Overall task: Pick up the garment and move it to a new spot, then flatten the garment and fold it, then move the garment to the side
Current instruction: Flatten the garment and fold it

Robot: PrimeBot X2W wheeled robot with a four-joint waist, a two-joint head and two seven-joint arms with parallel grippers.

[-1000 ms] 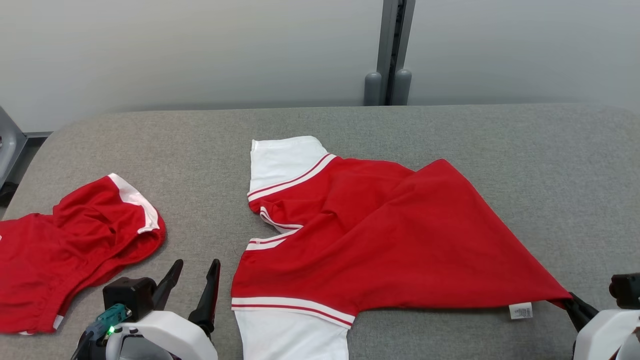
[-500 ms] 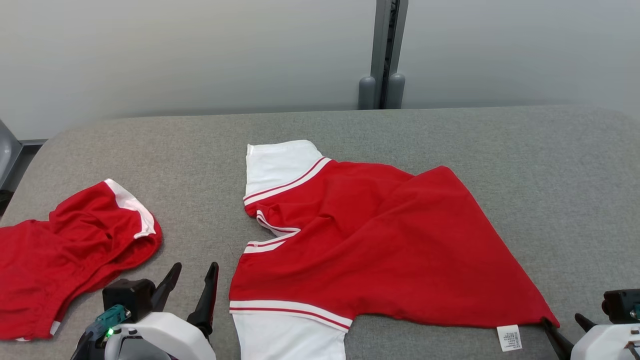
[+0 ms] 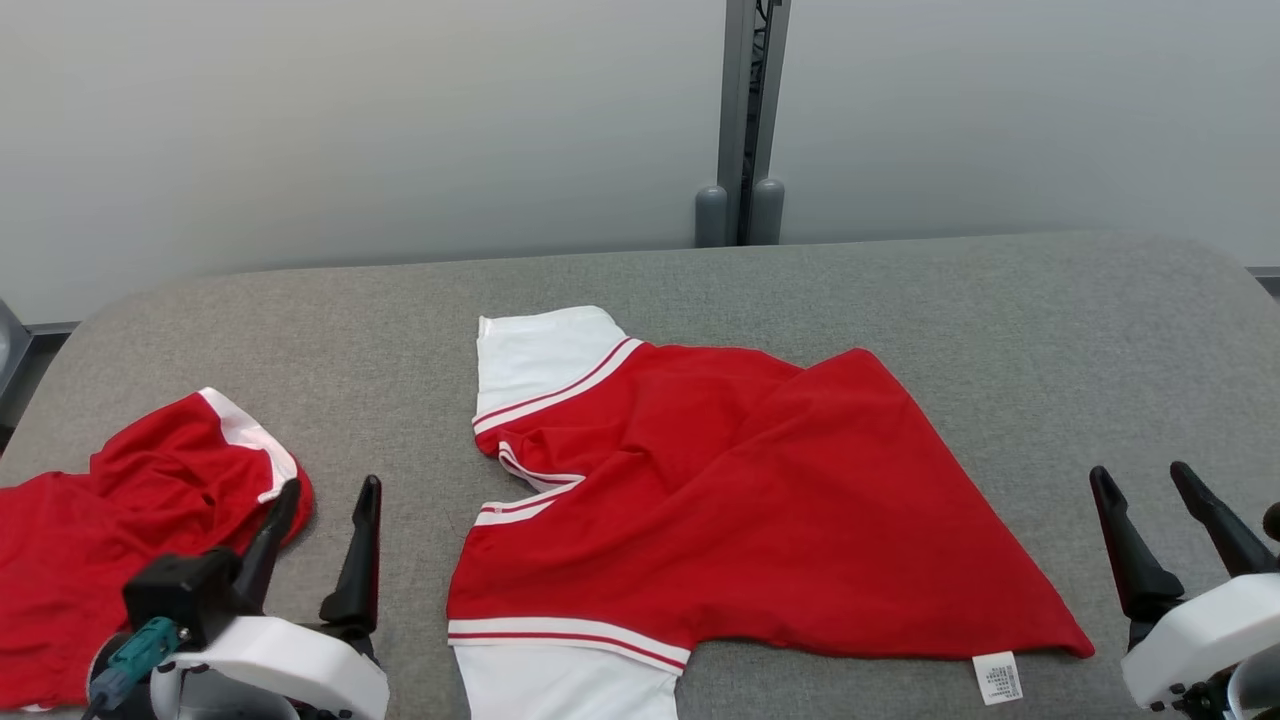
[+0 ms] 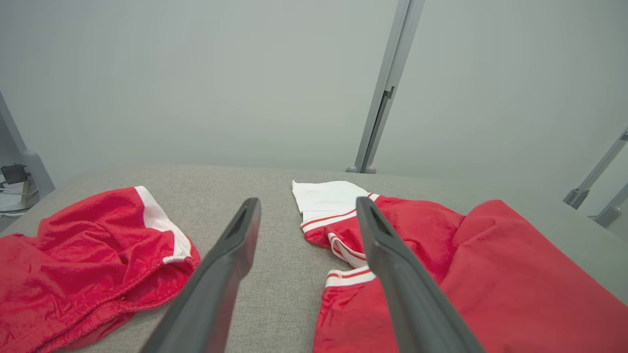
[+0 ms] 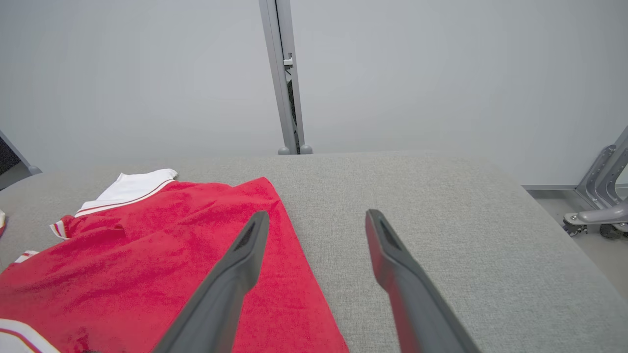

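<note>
The garment (image 3: pixel 720 500) is a red T-shirt with white striped sleeves. It lies spread on the grey table (image 3: pixel 1050 330), its lower part creased and drawn to a point at the near right, where a white label (image 3: pixel 1000 678) shows. My right gripper (image 3: pixel 1140 472) hovers open just right of that point, touching nothing; in the right wrist view the garment (image 5: pixel 147 260) lies left of its fingers (image 5: pixel 245 255). My left gripper (image 3: pixel 330 485) stands open left of the shirt's collar. From the left wrist, the left gripper (image 4: pixel 308 201) has the garment (image 4: pixel 466 274) to its right.
A second red piece of clothing (image 3: pixel 120 530) with white trim lies bunched at the table's left edge, close to my left gripper. A grey post (image 3: pixel 740 120) rises behind the table against a pale wall. Bare grey table stretches to the right and behind the shirt.
My right gripper has opened and let go of the shirt's near right corner, then lifted clear of it. The corner has settled on the table. The camera has tilted slightly.
</note>
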